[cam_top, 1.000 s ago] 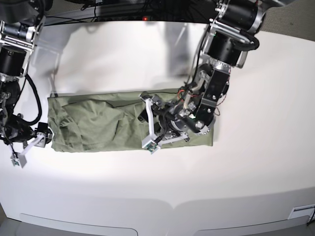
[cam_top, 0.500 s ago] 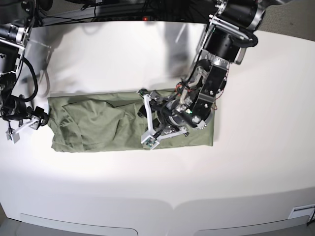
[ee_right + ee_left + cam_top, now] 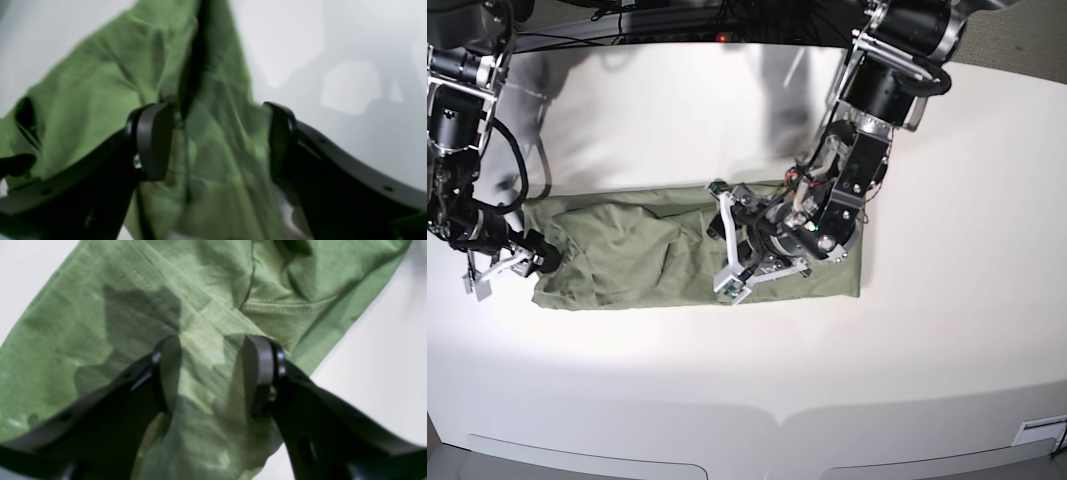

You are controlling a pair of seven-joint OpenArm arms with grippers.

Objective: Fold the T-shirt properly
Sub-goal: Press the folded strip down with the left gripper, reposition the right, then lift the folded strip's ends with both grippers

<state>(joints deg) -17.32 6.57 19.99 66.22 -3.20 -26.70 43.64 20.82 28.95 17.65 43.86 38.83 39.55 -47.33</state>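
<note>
T-shirt [image 3: 642, 258]: sage green, pretty wrinkled, folded into a long band lying flat across the middle of the white table [image 3: 947, 330]. Stitched hems and seams show up close in the left wrist view.

Where the T-shirt sits: lying under the two arms, one end under the right and its middle under the left.

Left gripper [image 3: 725, 246]: jaws spread, hovering over the middle of the T-shirt with cloth showing between the fingers [image 3: 258, 373]. Nothing pinched as far as I can see.

Right gripper [image 3: 502, 265]: also spread wide, right at the T-shirt's far end. Its wrist view is blurry and green cloth fills the gap, but it's not clamped.

In the way: the left arm's bulk covers a good chunk of the T-shirt's other half.

Around: dark cables [image 3: 677, 30] along the table's back edge.
</note>
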